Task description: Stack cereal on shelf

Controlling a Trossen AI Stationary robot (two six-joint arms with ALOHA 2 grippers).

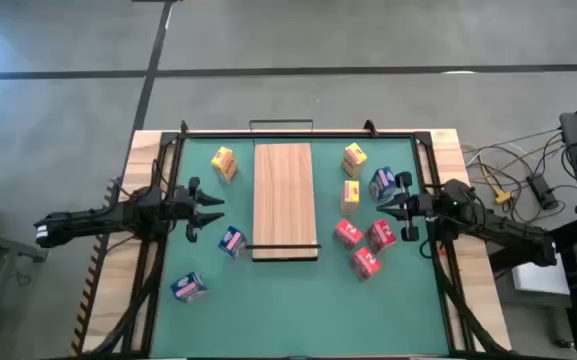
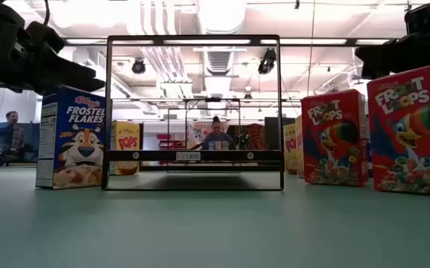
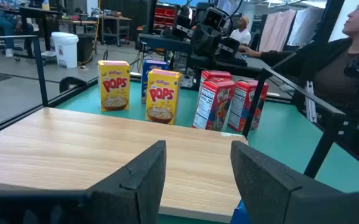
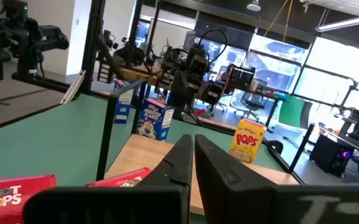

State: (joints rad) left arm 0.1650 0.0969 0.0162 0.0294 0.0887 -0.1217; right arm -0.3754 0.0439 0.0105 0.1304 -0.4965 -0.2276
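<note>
on the green mat, a bare light-wood shelf lying flat at centre, black wire frame rising at its ends. scattered around it, nine small cereal boxes, none on the board. to its right: two yellow pops boxes, one blue box, three red froot loops boxes clustered near the board's near corner. to its left: a third yellow pops box near the far end, a blue frosted flakes box just beside the near left corner, another blue box well apart toward the mat's front.

left gripper hovering left of the board, fingers spread with nothing between them, pointed across the wood toward the boxes on the far side; blue frosted flakes box just in front and below its tip. right gripper hovering right of the board, fingers pressed together and empty, with the blue box just behind it and the red cluster just in front.

open strip of mat between each gripper and the board's long edges; right side crowded by boxes, left side roomier. raised black rails along the table's edges. beyond the table, a workshop with people seated at desks; one person close by the table's corner in the left wrist view.
</note>
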